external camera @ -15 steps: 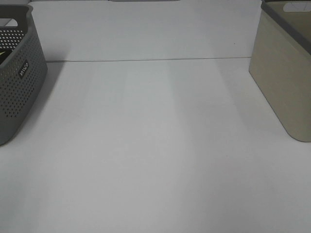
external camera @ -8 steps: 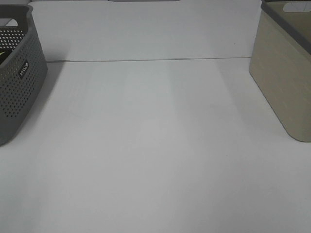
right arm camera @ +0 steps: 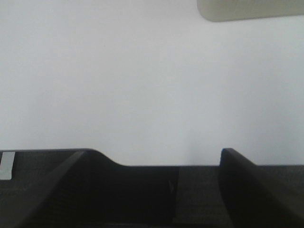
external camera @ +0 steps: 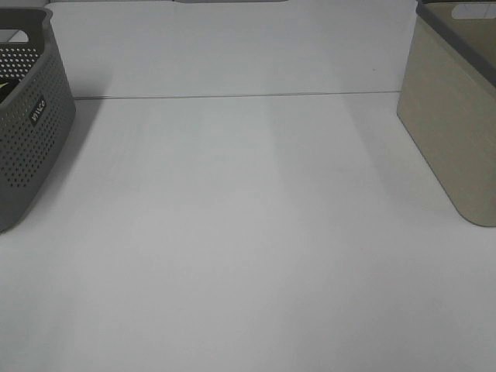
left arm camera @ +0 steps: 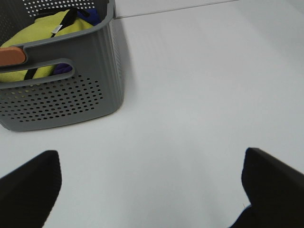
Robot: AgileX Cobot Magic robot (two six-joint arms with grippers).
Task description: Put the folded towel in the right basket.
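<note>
A beige basket [external camera: 457,116] stands at the right edge of the white table; a corner of it shows in the right wrist view [right arm camera: 251,9]. A grey perforated basket [external camera: 31,132] stands at the far left. In the left wrist view it [left arm camera: 71,95] holds a yellow-green towel [left arm camera: 47,28] with dark and blue cloth beside it. My left gripper [left arm camera: 149,159] is open and empty, high over the table short of the grey basket. My right gripper [right arm camera: 156,152] is open and empty over bare table. Neither arm shows in the exterior high view.
An orange piece [left arm camera: 12,55] sits at the grey basket's handle rim. A seam [external camera: 232,96] runs across the table [external camera: 248,232] at the back.
</note>
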